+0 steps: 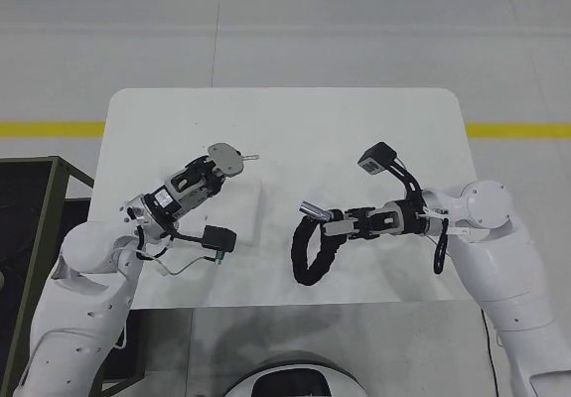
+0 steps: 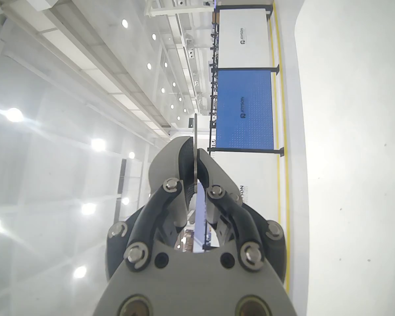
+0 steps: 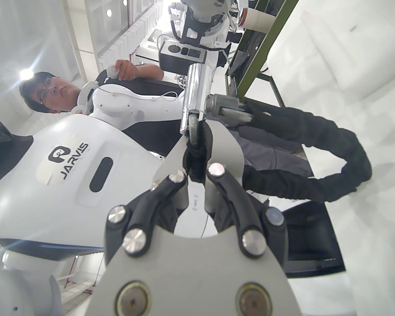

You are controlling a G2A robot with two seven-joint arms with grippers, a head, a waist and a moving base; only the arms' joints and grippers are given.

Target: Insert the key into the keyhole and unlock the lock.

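My left gripper [image 1: 231, 159] is over the table's back left part, shut on a thin metal key [image 1: 249, 157] whose blade points right. In the left wrist view the key [image 2: 195, 133] shows edge-on, sticking out past the pads of the left gripper [image 2: 196, 154]. Near the table's middle my right gripper [image 1: 331, 220] is shut on the cable lock just behind its silver cylinder [image 1: 312, 209]. The black cable loop [image 1: 310, 256] hangs toward the front edge. The right wrist view shows the right gripper [image 3: 197, 144], the cylinder [image 3: 196, 96] and the loop [image 3: 349, 162]. Key and lock are well apart.
A white foam block [image 1: 250, 213] lies on the white table [image 1: 384, 119] between the two grippers; it also appears in the right wrist view [image 3: 355, 57]. A green-framed dark cart [image 1: 27, 208] stands off the table's left side.
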